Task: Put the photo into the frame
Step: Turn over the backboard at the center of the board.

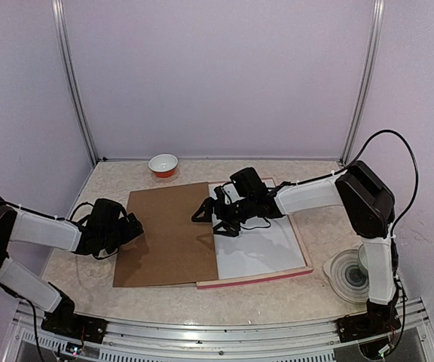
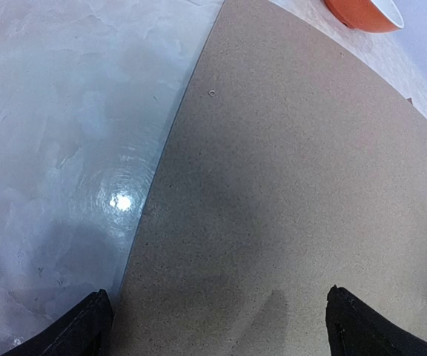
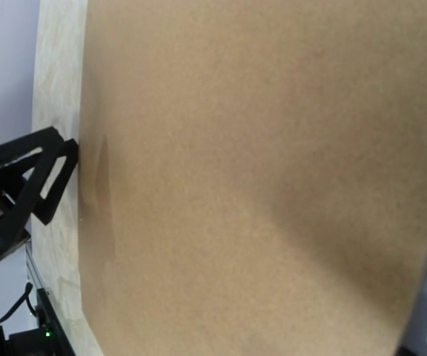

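The pink frame lies flat right of centre with a white sheet inside it. The photo's picture side is out of view, and I cannot tell whether that white sheet is its back. A plain brown backing board lies left of the frame, its right edge over the frame's left side. My left gripper sits low at the board's left edge, fingers spread wide and open over the board. My right gripper hovers open over the board's right edge. The board fills the right wrist view, where that gripper's own fingers do not show.
An orange bowl stands at the back, also in the left wrist view's top corner as the orange bowl. A clear round dish sits by the right arm's base. Enclosure walls and metal posts ring the marbled table.
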